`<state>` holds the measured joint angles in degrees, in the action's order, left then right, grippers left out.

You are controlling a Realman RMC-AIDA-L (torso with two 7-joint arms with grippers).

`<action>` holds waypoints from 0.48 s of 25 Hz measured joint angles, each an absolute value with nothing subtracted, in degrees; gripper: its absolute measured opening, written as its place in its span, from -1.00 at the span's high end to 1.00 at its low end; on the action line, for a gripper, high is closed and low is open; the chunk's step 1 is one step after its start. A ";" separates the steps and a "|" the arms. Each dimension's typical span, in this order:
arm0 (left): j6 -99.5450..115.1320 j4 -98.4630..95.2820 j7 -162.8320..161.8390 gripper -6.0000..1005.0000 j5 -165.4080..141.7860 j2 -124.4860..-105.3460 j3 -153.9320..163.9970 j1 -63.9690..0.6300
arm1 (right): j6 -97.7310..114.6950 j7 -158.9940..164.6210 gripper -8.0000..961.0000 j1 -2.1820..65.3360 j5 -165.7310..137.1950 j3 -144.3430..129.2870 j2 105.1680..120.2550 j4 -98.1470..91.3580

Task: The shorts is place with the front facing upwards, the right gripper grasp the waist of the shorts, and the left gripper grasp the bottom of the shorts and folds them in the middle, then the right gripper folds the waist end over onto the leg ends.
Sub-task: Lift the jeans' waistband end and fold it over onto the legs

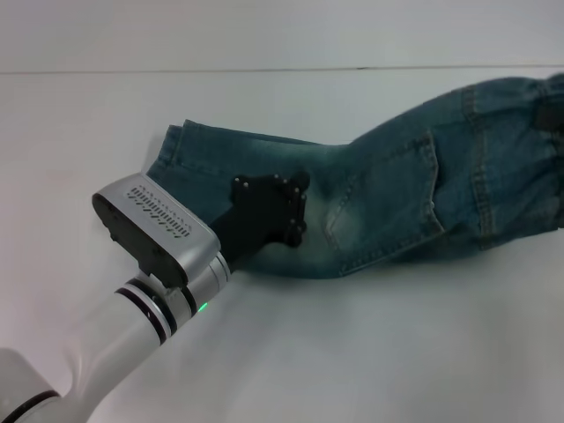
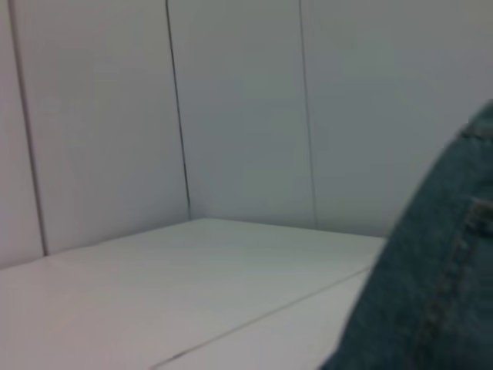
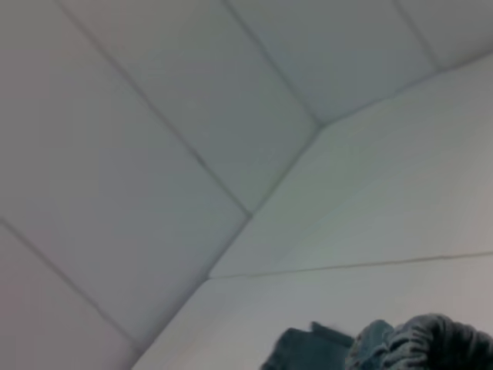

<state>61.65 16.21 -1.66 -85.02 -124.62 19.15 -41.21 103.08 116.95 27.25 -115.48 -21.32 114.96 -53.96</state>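
Note:
The blue denim shorts point(image 1: 397, 194) lie folded lengthwise on the white table, with the leg ends at the left and the waist end at the far right. A back pocket faces up. My left gripper point(image 1: 269, 216) closes on the leg part, its black mount covering what is beneath. Denim point(image 2: 431, 293) fills one side of the left wrist view. A dark part of my right gripper point(image 1: 551, 110) shows at the picture's right edge, on the raised waist end. Bunched denim point(image 3: 416, 343) sits at the edge of the right wrist view.
The white table point(image 1: 352, 352) stretches all around the shorts. A white panelled wall point(image 2: 231, 116) stands behind it. My left arm point(image 1: 132, 308) reaches in from the lower left.

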 joint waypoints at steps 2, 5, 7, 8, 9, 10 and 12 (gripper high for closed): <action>60.78 16.57 -1.84 0.82 -86.31 -124.63 19.14 -41.17 | 103.87 118.37 0.70 28.82 -115.47 -22.45 114.92 -56.21; 59.54 17.29 -2.02 0.93 -87.27 -124.62 19.06 -41.19 | 104.56 120.02 0.69 31.87 -115.43 -24.19 114.90 -58.99; 59.18 17.91 -2.01 0.99 -87.64 -124.63 19.07 -41.22 | 104.68 120.93 0.68 34.77 -115.43 -25.62 114.78 -60.16; 59.15 18.18 -2.03 0.99 -88.10 -124.63 19.07 -41.22 | 104.57 121.32 0.68 36.16 -115.48 -26.37 114.67 -60.49; 59.16 18.34 -2.08 0.99 -88.43 -124.63 19.07 -41.23 | 104.21 121.69 0.68 37.91 -115.59 -27.39 114.50 -60.76; 59.16 18.42 -2.17 0.99 -88.99 -124.61 19.04 -41.23 | 103.60 121.97 0.68 39.53 -115.79 -28.69 114.37 -60.86; 59.30 18.64 -2.31 0.99 -90.00 -124.62 19.01 -41.28 | 101.77 122.21 0.67 42.68 -116.36 -31.52 114.22 -60.93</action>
